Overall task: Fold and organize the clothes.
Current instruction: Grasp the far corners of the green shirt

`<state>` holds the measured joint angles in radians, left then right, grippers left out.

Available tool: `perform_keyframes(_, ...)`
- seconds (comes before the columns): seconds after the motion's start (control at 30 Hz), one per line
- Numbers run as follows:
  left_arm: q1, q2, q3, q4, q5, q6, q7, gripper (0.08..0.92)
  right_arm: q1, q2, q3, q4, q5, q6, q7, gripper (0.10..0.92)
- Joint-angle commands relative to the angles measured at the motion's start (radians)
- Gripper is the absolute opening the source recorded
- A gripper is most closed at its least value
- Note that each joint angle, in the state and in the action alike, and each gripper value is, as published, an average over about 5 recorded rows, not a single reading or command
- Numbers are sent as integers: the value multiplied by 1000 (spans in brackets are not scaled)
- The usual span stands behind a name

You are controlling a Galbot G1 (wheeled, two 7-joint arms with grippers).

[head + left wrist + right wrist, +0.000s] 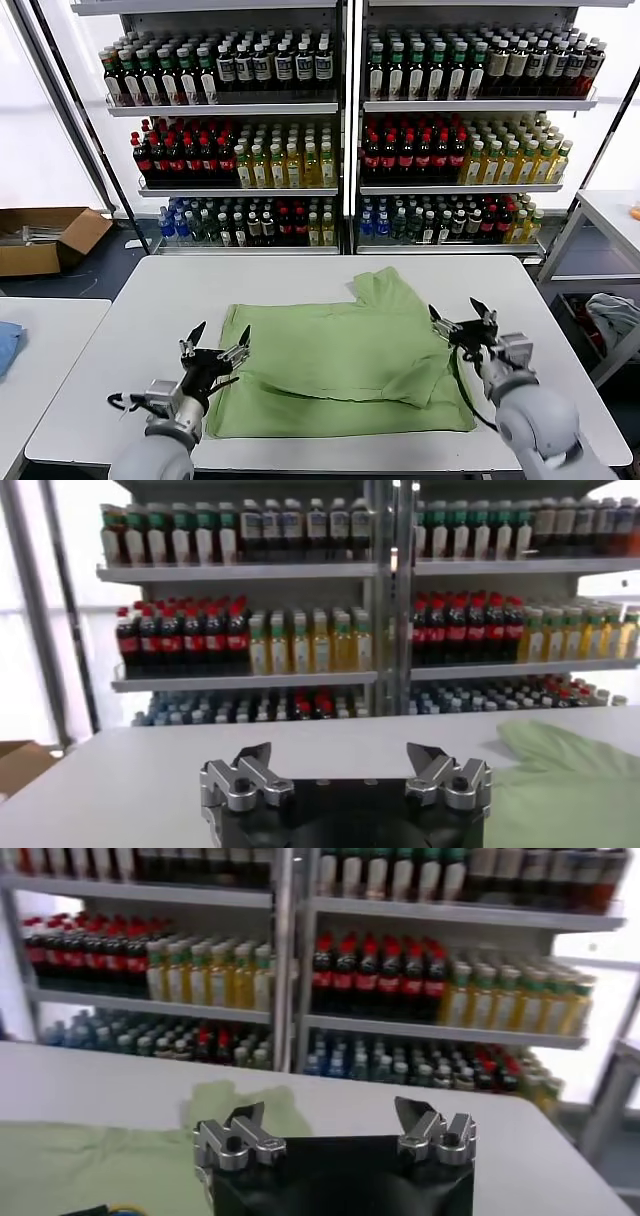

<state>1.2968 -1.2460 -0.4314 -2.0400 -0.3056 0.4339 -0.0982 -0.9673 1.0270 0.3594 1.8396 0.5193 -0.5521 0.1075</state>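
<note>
Both grippers, left (215, 340) and right (462, 316), stood spread at the shirt's (340, 355) edges above the surface (180, 285). I judged one fold laid; next needed fresh grips.

A plain light green shirt (340, 355) is seen on a white table (150, 300). Bottles (330, 150) with red, yellow, green and dark contents are ranged on grey shelves (230, 108). A brown box (45, 238) is seen.
</note>
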Motion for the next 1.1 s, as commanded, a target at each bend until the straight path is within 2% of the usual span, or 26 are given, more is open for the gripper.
perform_keyframes(0.03,-400,95,120,405,-105,35,34,823,427,32,-215,-400,49,-17,-14,823)
perform_keyframes(0.2,-472,87,159,533,-102,42,31,823,530,122,-261,-553,1,-1,-24,823)
perform_keyframes(0.5,-491,72,180,599,-75,46,29,823,591,250,-285,-770,-74,15,-54,823)
perform_keyframes(0.83,-472,67,179,604,-62,51,24,823,582,312,-247,-857,-113,22,-48,823)
perform_keyframes(1.1,-456,62,173,614,-56,50,26,823,562,327,-232,-859,-133,27,-53,823)
